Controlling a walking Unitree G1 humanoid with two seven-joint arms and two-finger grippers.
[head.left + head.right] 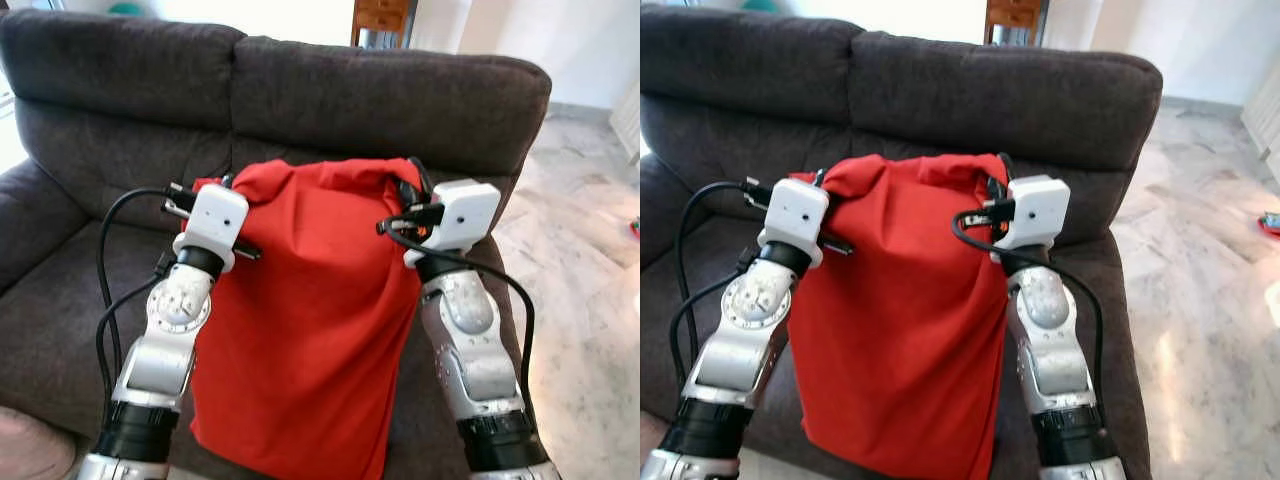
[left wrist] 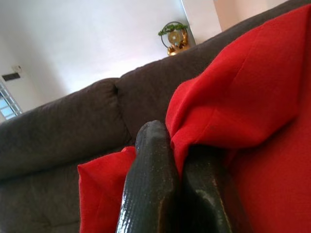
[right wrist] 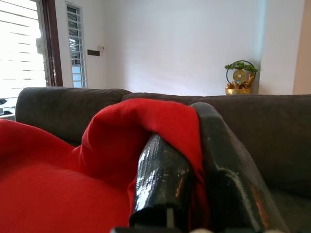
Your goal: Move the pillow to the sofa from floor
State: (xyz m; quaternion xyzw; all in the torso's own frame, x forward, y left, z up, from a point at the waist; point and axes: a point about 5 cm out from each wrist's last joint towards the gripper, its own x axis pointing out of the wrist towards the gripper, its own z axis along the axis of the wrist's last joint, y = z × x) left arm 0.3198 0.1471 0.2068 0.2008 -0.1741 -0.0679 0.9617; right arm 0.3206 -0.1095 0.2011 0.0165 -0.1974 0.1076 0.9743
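Both grippers (left (image 2: 177, 165), right (image 3: 194, 160)) clamp red pillow (image 1: 310, 330) top corners, over sofa (image 1: 400, 100).

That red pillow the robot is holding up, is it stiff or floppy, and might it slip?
Probably floppy: the red pillow hangs limp and creased from both grippers. It seems light, held by pinched fabric alone. Slipping looks unlikely, since the left gripper and right gripper clamp folds of cloth.
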